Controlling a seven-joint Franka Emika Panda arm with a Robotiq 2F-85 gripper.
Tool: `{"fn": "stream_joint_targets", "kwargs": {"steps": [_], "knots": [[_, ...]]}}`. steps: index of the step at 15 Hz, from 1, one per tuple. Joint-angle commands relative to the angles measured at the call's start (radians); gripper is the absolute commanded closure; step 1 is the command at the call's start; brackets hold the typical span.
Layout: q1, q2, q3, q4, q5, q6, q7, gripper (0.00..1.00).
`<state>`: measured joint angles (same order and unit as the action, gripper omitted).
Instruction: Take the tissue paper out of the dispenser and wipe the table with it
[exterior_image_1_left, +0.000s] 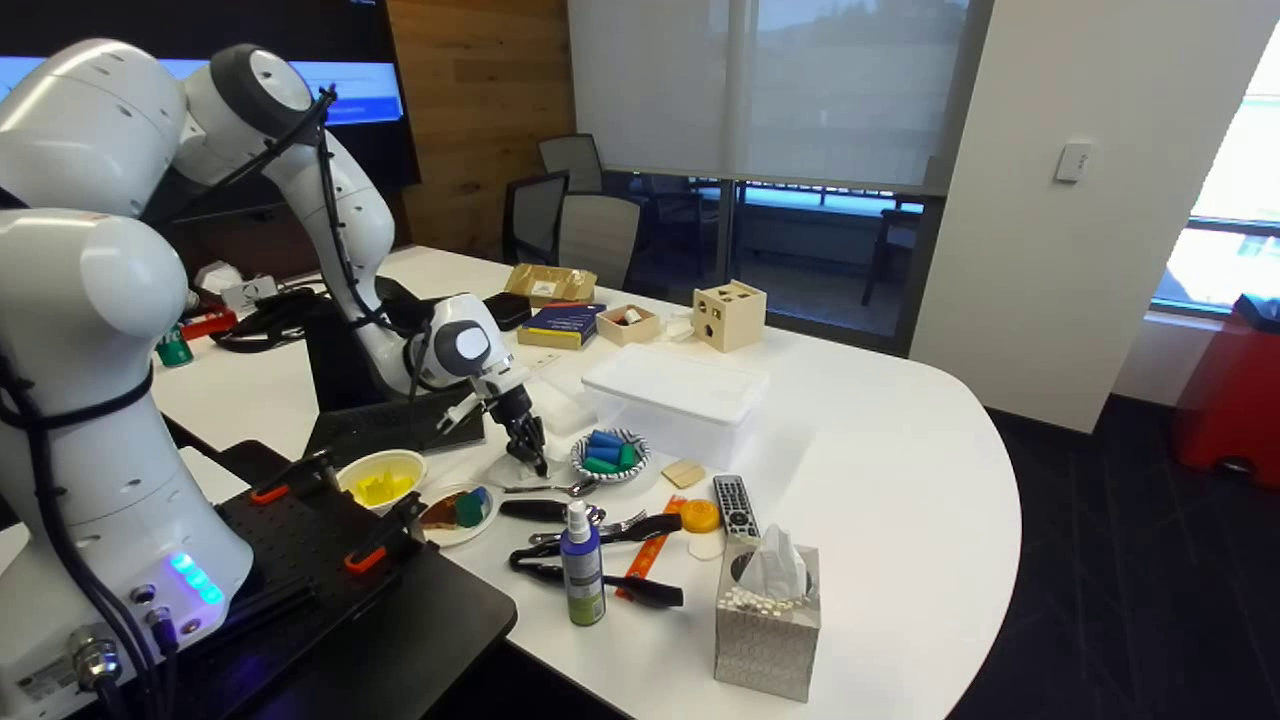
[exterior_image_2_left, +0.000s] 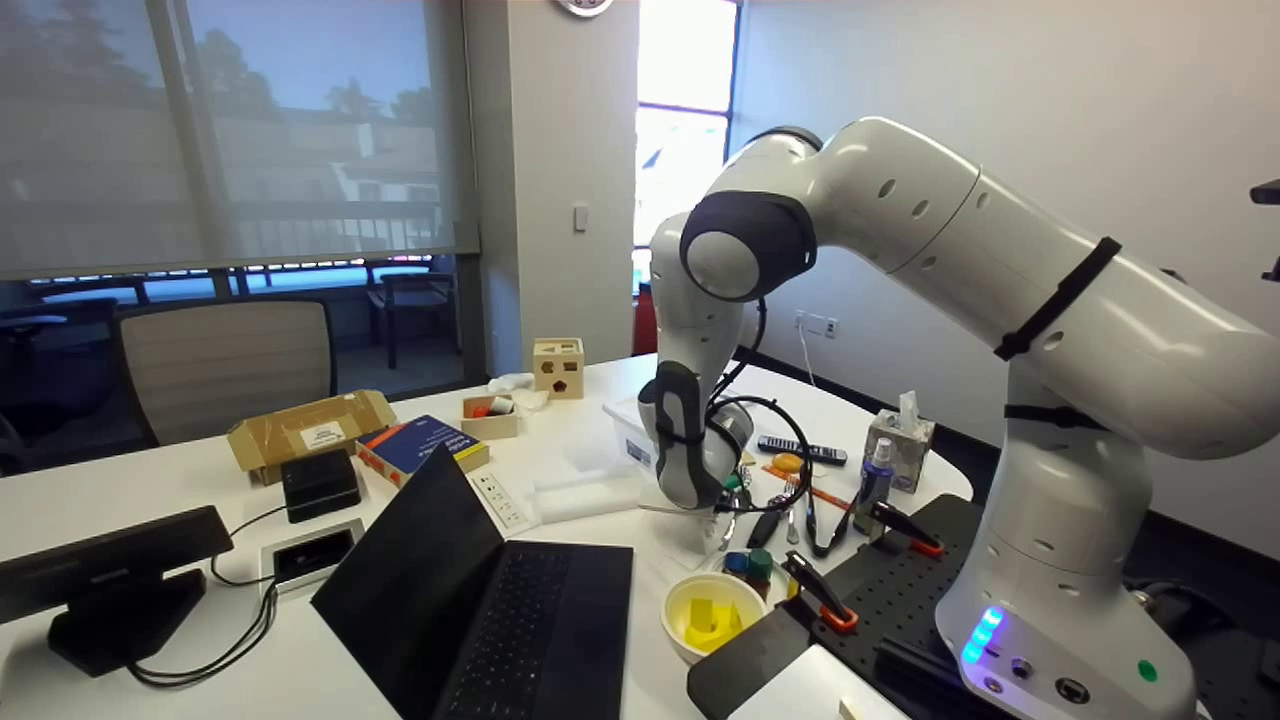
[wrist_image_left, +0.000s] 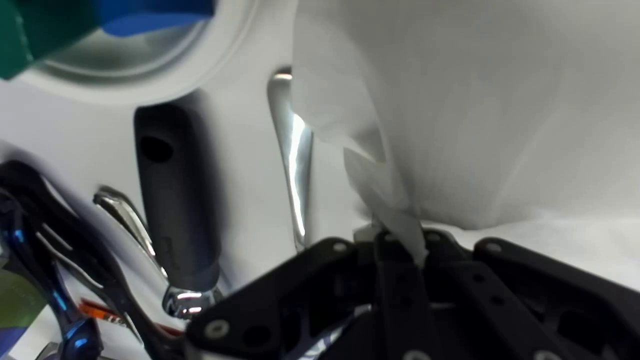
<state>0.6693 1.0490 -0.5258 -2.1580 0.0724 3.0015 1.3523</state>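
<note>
As seen in an exterior view, the dispenser (exterior_image_1_left: 765, 650) is set on the table (exterior_image_1_left: 900, 480). Just behind the dispenser a remote (exterior_image_1_left: 737, 507) is laid; farther behind the dispenser, slightly to its left, a lidded box (exterior_image_1_left: 675, 382) is placed. To the dispenser's left a spray bottle (exterior_image_1_left: 583, 570) is stood and tongs (exterior_image_1_left: 650, 591) are laid. Farther behind and to the left of the dispenser a basket (exterior_image_1_left: 612, 478) is placed, with cylinders (exterior_image_1_left: 605, 441) held in it. Well to the dispenser's left a plate (exterior_image_1_left: 460, 539) and a bowl (exterior_image_1_left: 402, 502) holding blocks (exterior_image_1_left: 385, 488) are set. Tissue paper (wrist_image_left: 490, 110) is pinched in the gripper (exterior_image_1_left: 541, 464), behind the dispenser and well to its left.
</note>
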Motion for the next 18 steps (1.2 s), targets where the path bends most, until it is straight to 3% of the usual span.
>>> {"fn": "stream_joint_targets", "kwargs": {"steps": [1,5,12,18], "knots": [[-0.016,-0.048,0.063,-0.009,0.015,-0.03,-0.053,1.0],[-0.035,-0.044,0.085,0.04,0.021,-0.06,-0.044,1.0],[-0.094,0.011,0.046,0.154,0.002,-0.119,-0.015,1.0],[-0.123,-0.023,0.068,0.095,-0.011,-0.114,-0.036,1.0]]}}
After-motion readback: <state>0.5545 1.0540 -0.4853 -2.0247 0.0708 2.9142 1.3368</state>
